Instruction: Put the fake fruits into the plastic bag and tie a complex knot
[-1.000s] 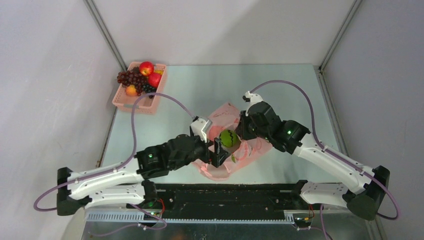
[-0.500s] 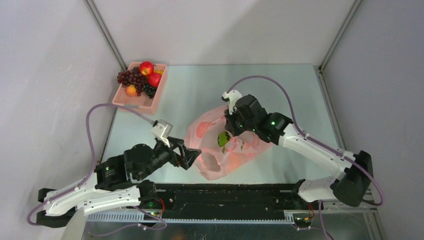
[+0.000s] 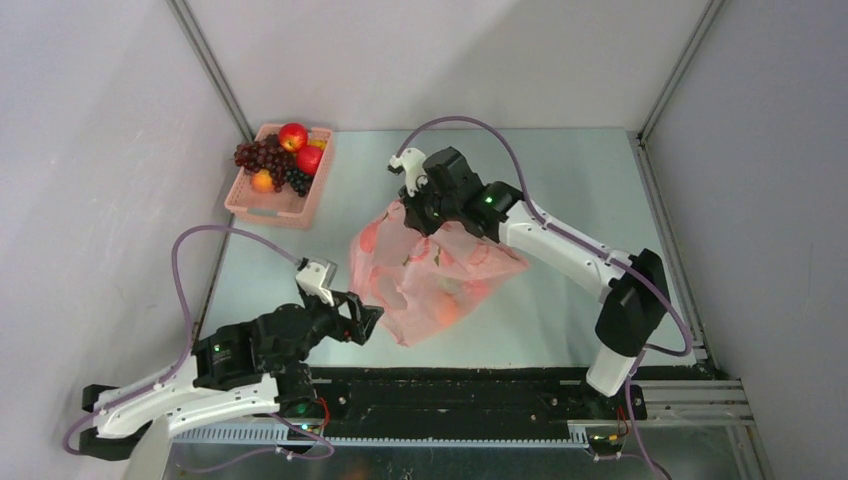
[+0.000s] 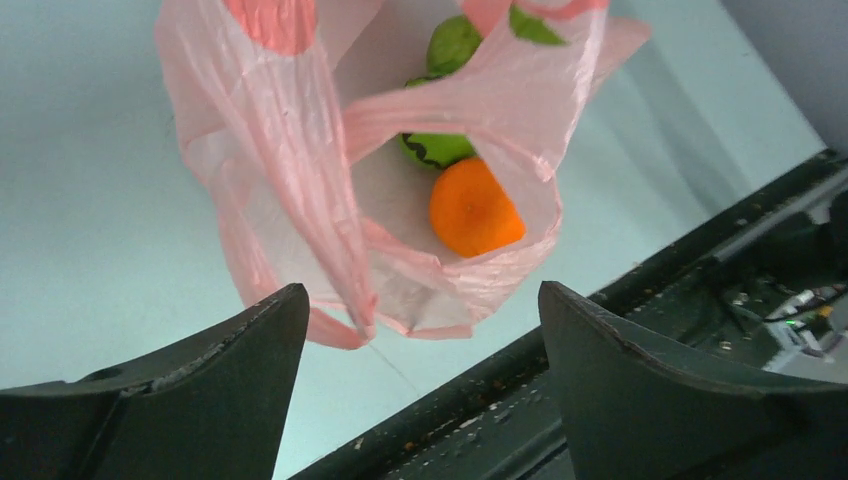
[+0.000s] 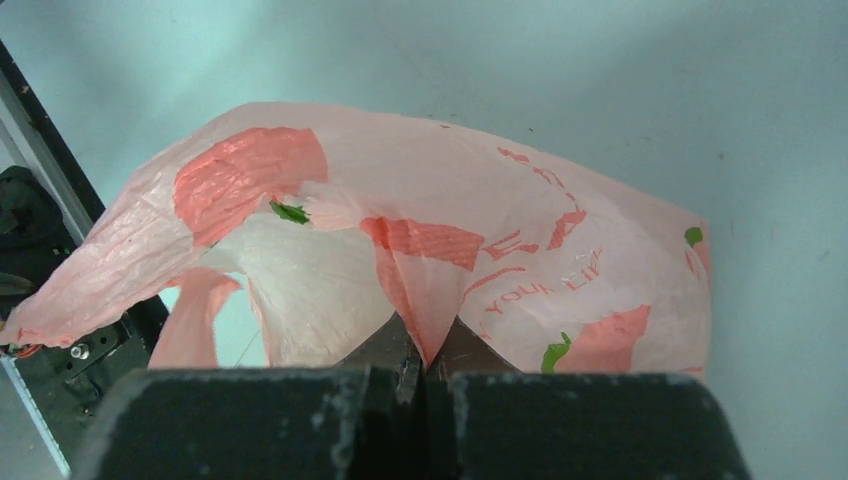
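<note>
Pinching a fold near the top of the plastic bag [image 5: 560,240], the right gripper [image 5: 425,365] has its jaws shut tight on the thin film and holds that edge up off the table [image 3: 560,170], so the bag hangs slanted toward the near edge with its mouth turned to the left arm. The left gripper [image 3: 365,312] sits just beside the bag's lower end, jaws spread wide and gripping nothing. Its camera looks into the mouth, where an orange [image 4: 476,208] and a small striped watermelon lie. The hold likely serves to settle the fruit and present the opening. More fruit waits in the pink basket [image 3: 262,205], well apart, and no knot is begun
</note>
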Robot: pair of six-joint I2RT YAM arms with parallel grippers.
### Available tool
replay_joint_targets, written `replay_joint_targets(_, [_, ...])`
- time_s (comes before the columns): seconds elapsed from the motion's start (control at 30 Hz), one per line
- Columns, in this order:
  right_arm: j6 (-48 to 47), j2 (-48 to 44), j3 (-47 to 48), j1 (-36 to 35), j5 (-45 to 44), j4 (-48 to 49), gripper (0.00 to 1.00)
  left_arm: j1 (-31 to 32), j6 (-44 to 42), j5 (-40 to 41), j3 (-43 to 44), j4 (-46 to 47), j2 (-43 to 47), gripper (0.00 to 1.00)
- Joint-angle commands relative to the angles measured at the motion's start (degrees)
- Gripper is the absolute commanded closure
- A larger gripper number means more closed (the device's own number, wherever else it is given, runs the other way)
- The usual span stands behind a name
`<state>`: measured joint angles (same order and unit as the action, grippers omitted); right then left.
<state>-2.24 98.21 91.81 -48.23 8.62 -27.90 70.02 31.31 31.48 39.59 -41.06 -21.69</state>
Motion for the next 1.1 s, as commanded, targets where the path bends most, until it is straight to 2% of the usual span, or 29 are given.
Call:
replay_joint_targets(0.0, [-2.72, 2.45, 5.12, 0.11, 3.42, -0.99, 1.00, 0.22, 3.54, 6.79, -3.45, 1.18, 1.03, 0.17])
replay_joint_targets(0.07, [-2.73, 2.66, 4.93, 0.15, 3.75, -0.94, 1.00, 0.21, 5.46, 10.15, -4.45, 0.80, 1.14, 0.24])
replay_joint_targets(0.17, [-2.65, 2.35, 3.90, 0.27, 4.47, -0.75, 1.00, 0.25, 7.02, 12.82, -5.51, 0.21, 0.65, 0.26])
replay_joint_targets(0.27, [-2.54, 1.65, 2.99, 0.39, 4.87, -0.43, 1.00, 0.21, 5.84, 12.49, -6.66, 2.27, 0.12, 0.28])
replay_joint_targets(0.37, [-2.40, 1.08, 2.21, 0.72, 5.23, -0.33, 1.00, 0.01, 5.47, 11.77, -7.10, 2.99, -1.56, 0.38])
replay_joint_targets(0.53, [-2.03, 0.04, 1.52, 1.66, 6.30, 0.04, 1.00, -0.56, 5.50, 9.16, -7.58, 3.04, -3.58, 0.44])
replay_joint_targets(0.6, [-2.12, -0.22, 1.49, 1.87, 6.34, -0.28, 1.00, -1.21, 6.04, 8.63, -7.86, 2.76, -4.26, 0.50])
replay_joint_targets(0.7, [-2.26, -0.66, 1.40, 2.11, 6.25, -0.63, 1.00, -2.76, 5.58, 6.50, -7.88, 3.47, -5.24, 0.69])
replay_joint_targets(0.77, [-2.24, -1.11, 1.18, 2.35, 6.49, -0.70, 1.00, -3.42, 4.72, 5.62, -7.42, 3.91, -5.72, 0.77])
replay_joint_targets(0.93, [-2.10, -2.96, 1.18, 2.73, 6.60, -1.96, 1.00, -4.84, -1.70, 0.75, -5.49, 7.10, -7.03, 0.99])
replay_joint_targets(0.97, [-1.72, -3.43, 1.27, 2.80, 6.42, -2.28, 0.99, -5.45, -2.79, -0.43, -5.14, 7.69, -7.22, 1.00])
replay_joint_targets(1.0, [-1.37, -4.58, 1.55, 2.94, 5.51, -3.00, 0.92, -5.92, -5.53, -3.18, -4.22, 8.87, -7.68, 1.00])
replay_joint_targets(1.07, [0.04, -6.90, 2.10, 3.21, 3.94, -4.92, 0.72, -7.37, -9.76, -7.19, -2.39, 9.92, -8.72, 1.00])
